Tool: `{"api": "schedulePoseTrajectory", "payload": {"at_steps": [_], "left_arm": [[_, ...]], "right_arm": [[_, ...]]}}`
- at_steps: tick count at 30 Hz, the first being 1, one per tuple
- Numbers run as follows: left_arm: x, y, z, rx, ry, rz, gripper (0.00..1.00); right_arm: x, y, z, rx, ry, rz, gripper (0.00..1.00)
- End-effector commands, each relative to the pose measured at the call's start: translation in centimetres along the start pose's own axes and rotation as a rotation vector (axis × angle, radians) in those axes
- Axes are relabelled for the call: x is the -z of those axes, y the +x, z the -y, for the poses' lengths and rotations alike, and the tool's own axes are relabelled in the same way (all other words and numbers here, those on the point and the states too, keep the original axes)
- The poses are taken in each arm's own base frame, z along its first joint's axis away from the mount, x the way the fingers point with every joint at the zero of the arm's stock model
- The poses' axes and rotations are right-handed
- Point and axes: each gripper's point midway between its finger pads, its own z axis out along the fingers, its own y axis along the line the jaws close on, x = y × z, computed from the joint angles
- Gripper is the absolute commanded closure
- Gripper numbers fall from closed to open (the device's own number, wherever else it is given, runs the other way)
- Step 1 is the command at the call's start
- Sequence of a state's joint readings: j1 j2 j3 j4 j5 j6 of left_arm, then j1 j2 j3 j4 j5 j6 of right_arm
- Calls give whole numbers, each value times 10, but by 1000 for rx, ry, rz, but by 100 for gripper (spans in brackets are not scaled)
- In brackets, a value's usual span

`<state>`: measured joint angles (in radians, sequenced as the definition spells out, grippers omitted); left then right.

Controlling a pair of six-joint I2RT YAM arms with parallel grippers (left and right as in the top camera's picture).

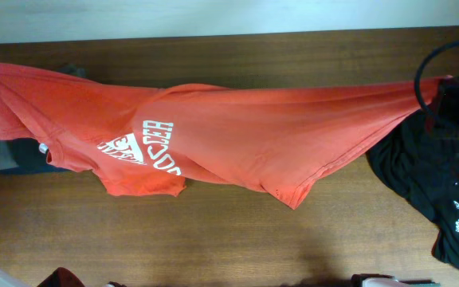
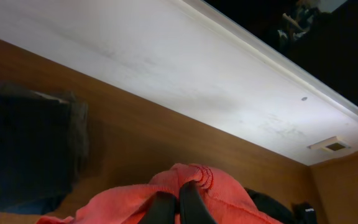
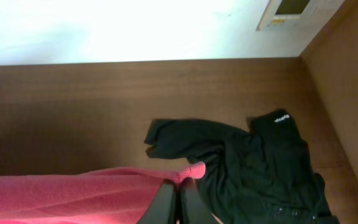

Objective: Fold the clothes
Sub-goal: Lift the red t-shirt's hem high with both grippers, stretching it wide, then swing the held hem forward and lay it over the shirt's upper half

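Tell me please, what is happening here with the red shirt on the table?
Two robot arms are holding an orange-red T-shirt stretched out between them over the wooden table. The left gripper is shut on bunched fabric at one end, and the right gripper pinches the other end. The shirt looks pulled taut, with its white lettering facing up, and no fold is made yet. A black shirt lies crumpled on the table beside the right gripper, untouched.
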<state>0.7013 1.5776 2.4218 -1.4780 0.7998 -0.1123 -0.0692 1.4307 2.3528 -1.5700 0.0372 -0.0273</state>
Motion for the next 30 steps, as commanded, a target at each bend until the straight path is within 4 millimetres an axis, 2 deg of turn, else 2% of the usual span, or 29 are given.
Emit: {"api": "schedulePoseTrajectory", "payload": {"at_steps": [1, 5, 8, 10, 13, 15, 17, 20, 21, 22, 24, 25, 26, 27, 28, 30], "left_arm": [[2, -3, 1, -35, -18, 14, 100], [1, -4, 9, -102, 4, 18, 100], [9, -6, 20, -130, 18, 42, 100], [22, -8, 33, -166, 24, 77, 100], [41, -9, 52, -215, 28, 126, 100], [48, -9, 59, -234, 30, 146, 100], [49, -9, 60, -232, 31, 148, 100], [34, -9, 54, -202, 48, 110, 100], [18, -8, 52, -192, 74, 71, 100], [8, -7, 53, -190, 94, 45, 100], [-23, -5, 53, -190, 138, -14, 100], [-40, -5, 53, -195, 150, -39, 100], [-63, -5, 50, -205, 153, -65, 100], [-102, -9, 48, -233, 165, -81, 100], [-123, -14, 48, -251, 185, -75, 100], [-152, -24, 48, -242, 219, -51, 100]], "right_arm": [[1, -3, 6, -12, 29, 11, 96], [14, -3, 6, -14, 31, 43, 96], [37, -5, 11, -22, 55, 109, 96], [63, -7, 21, -55, 105, 183, 96], [91, -10, 23, -63, 115, 270, 96], [97, -12, 26, -67, 127, 296, 96], [93, -14, 27, -68, 137, 289, 96], [57, -20, 25, -59, 133, 207, 96], [25, -22, 23, -51, 122, 133, 96], [12, -22, 21, -47, 112, 103, 96], [-35, -21, 15, -38, 88, 2, 96], [-61, -20, 13, -33, 78, -52, 96], [-106, -19, 9, -26, 66, -120, 96], [-141, -21, 8, -25, 66, -147, 96], [-155, -24, 8, -25, 66, -148, 96], [-180, -32, 7, -38, 66, -132, 96]]}}
